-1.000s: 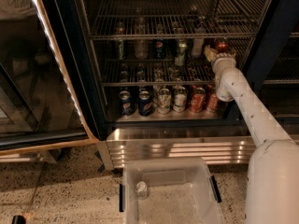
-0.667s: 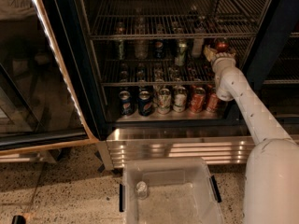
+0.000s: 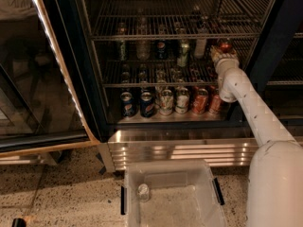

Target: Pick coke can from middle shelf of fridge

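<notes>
The fridge (image 3: 71, 56) stands open, with wire racks inside. My gripper (image 3: 223, 55) is at the end of the white arm, reaching in from the lower right to the right end of the middle shelf (image 3: 142, 84). The coke can (image 3: 224, 45), dark red with a silver top, is upright right at the gripper's tip, just above the white wrist. The gripper hides the can's lower part. I cannot tell whether the can rests on the rack.
Bottles and cans (image 3: 183, 51) fill the middle shelf left of the gripper. Blue Pepsi cans (image 3: 127, 104), green-and-white cans (image 3: 166, 102) and orange-red cans (image 3: 200, 101) stand on the bottom tier. The glass door (image 3: 38, 79) hangs open at left. A clear plastic bin (image 3: 137, 174) sits below the ribbed steel base (image 3: 180, 148).
</notes>
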